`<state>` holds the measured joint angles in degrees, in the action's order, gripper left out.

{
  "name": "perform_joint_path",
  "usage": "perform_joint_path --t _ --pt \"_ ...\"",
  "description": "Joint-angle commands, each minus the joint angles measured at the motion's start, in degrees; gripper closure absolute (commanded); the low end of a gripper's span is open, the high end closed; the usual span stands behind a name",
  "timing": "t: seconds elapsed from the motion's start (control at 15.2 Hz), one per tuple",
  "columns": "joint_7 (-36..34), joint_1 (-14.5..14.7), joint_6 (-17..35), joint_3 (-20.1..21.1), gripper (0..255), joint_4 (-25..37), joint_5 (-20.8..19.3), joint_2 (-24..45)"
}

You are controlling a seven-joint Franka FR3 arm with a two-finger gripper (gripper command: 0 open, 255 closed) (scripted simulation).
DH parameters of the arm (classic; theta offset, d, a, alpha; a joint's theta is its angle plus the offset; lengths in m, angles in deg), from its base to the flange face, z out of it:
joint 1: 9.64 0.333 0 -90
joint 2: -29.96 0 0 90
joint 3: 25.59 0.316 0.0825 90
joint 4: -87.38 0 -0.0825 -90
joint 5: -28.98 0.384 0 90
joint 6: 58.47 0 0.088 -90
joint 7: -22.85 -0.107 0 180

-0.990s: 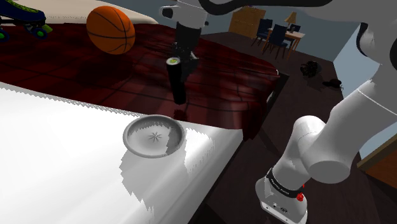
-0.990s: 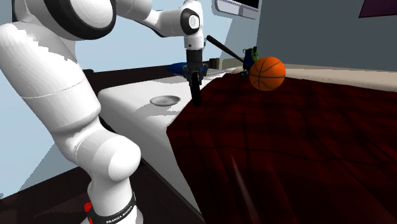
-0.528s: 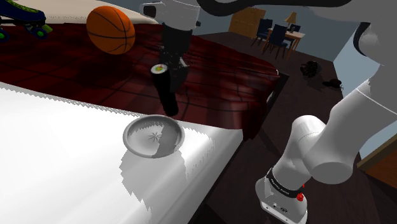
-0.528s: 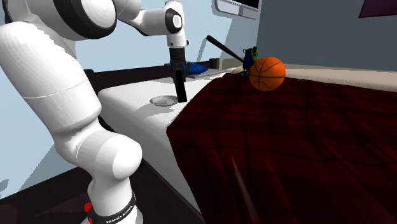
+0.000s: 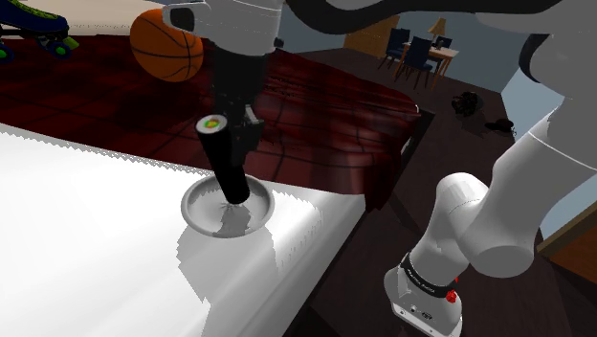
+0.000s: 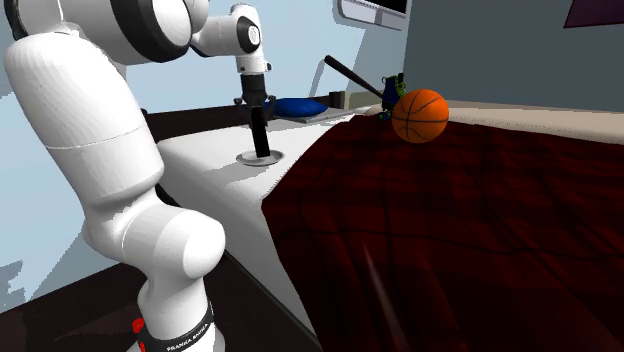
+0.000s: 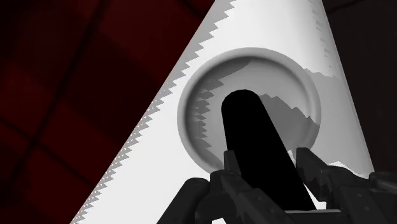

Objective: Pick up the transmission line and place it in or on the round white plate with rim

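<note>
The transmission line (image 5: pixel 226 165) looks matt black, the plate (image 5: pixel 194 204) smooth grey-white, the cover (image 5: pixel 330 124) dark red checked cloth.

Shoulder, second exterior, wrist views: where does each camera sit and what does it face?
Shoulder view: beside and behind the arm, looking down at the plate; arm at its right.
Second exterior view: low by the arm's base, facing the basketball; arm at its left.
Wrist view: on the hand, looking along the gripper and clasped black cylinder into the plate.
All three share plate and cylinder.
</note>
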<state>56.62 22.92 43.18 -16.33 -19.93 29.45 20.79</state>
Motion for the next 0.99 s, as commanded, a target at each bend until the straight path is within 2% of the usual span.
perform_joint_path --t 0.0,0.92 --pt "-0.93 0.34 0.89 0.52 255 -0.33 -0.04 0.54" --pt "-1.14 0.4 11.87 0.7 255 -10.73 -0.11 1.12"
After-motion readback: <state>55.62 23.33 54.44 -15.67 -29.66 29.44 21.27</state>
